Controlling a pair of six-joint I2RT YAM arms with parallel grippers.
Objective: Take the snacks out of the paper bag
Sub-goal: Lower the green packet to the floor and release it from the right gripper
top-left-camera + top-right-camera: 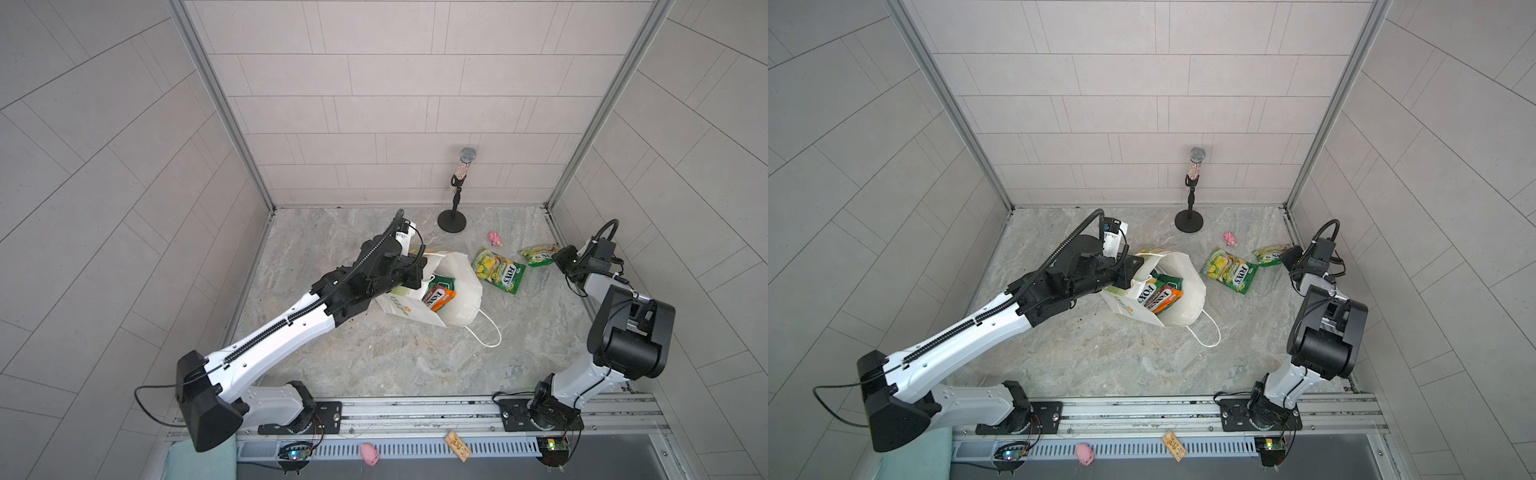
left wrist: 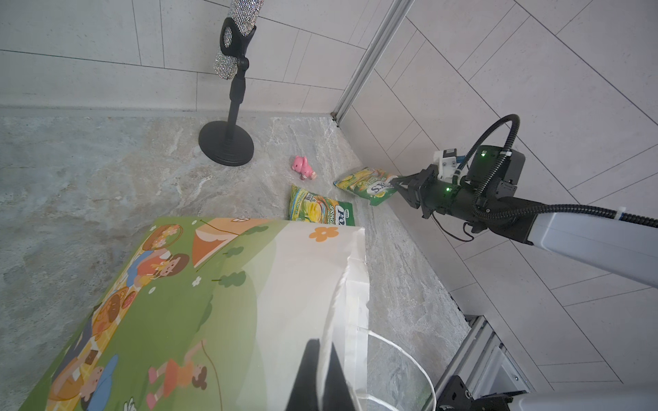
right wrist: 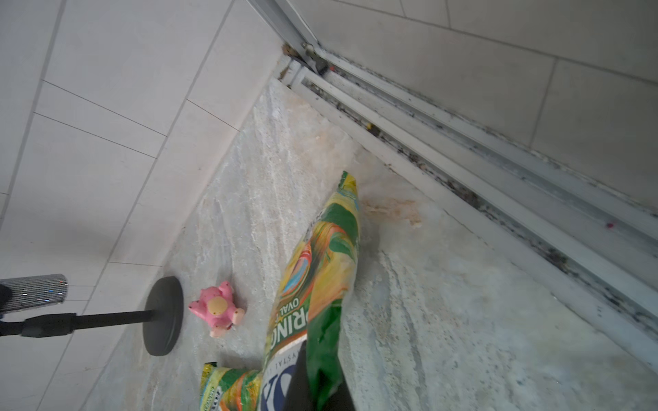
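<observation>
Yellow-green packets [image 1: 498, 272] outside bag [image 1: 461, 299]: two, at two o'clock; right hand [image 2: 394, 182] clamps far packet [image 1: 538, 255]; left hand [image 2: 323, 350] clamps bag rim; three inside.

The paper bag [image 1: 463, 291] is matt white paper; the candy packets [image 1: 498, 272] are glossy, crinkled film. The counter [image 1: 374, 353] looks like smooth veined stone. The microphone [image 1: 464, 166] glitters.

Left claw [image 1: 415, 279] pinching paper bag [image 1: 462, 291] rim, right claw [image 1: 557, 258] gripping yellow-green packet [image 1: 537, 255]
</observation>
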